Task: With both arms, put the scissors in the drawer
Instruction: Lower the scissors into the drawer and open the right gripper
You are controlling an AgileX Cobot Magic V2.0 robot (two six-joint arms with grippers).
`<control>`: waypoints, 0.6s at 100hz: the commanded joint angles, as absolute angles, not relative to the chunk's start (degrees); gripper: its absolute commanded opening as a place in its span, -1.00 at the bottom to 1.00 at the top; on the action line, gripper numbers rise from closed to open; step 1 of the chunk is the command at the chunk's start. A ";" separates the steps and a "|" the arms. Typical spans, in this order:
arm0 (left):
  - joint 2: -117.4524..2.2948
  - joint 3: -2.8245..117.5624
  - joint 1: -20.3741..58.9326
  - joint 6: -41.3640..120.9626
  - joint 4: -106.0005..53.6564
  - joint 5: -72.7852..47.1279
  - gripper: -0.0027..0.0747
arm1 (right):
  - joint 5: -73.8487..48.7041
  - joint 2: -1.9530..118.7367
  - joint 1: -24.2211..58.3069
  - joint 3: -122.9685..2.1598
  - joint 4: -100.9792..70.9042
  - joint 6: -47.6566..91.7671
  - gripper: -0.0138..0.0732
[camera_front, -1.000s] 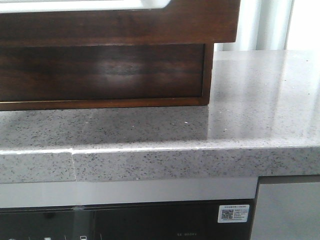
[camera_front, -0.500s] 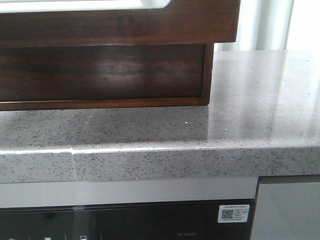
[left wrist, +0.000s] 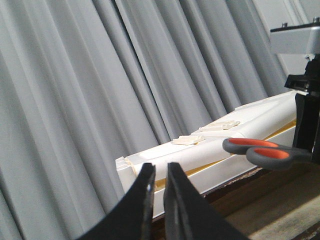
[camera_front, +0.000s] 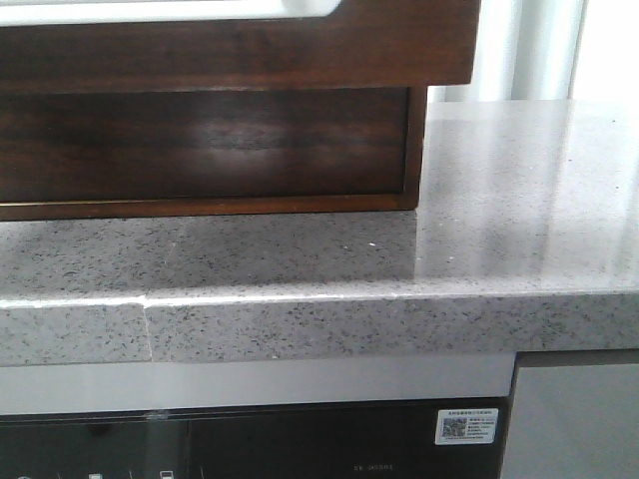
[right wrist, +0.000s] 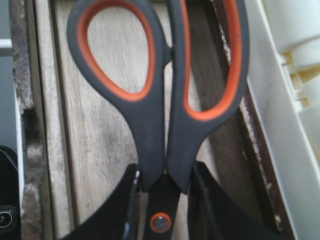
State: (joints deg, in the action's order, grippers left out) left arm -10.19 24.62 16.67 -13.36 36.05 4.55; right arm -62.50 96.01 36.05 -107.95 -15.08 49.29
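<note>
From the front, nothing has changed against the pictures of a second and half a second ago: the speckled grey stone countertop (camera_front: pixel 499 200) lies as it did, and the glossy dark-brown drawer (camera_front: pixel 240 45) stands pulled out over it at the same place, white showing along its top edge. Under it sits the darker wooden cabinet front (camera_front: pixel 200 145), likewise unmoved. No arm shows in this view.

In the left wrist view a grey pleated curtain (left wrist: pixel 100 75) fills the background, with a long white plastic insert (left wrist: pixel 210 150) running along the wooden edge. The left gripper (left wrist: pixel 159 180) has its black fingers nearly closed, a thin gap between them and nothing in it.

The right gripper (right wrist: pixel 162 195) is clamped on the scissors (right wrist: pixel 160 100) just above the orange pivot dot, handles closed side by side, orange-lined loops pointing away from the wrist. They hang over pale wooden boards (right wrist: pixel 100 130), apparently the drawer's inside.
</note>
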 commanded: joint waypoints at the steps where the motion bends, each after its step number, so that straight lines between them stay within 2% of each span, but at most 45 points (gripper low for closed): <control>1: -10.85 26.51 16.76 -13.95 35.09 7.82 -0.92 | -59.54 94.55 36.03 -109.55 -15.95 50.10 -0.97; 60: -10.85 26.51 16.76 -13.95 35.09 7.82 -0.92 | -63.54 100.57 36.03 -109.55 -15.95 51.15 -0.97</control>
State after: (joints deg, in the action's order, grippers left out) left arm -10.19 24.62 16.67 -13.36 36.05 4.55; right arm -64.68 102.72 36.05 -107.95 -14.98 50.36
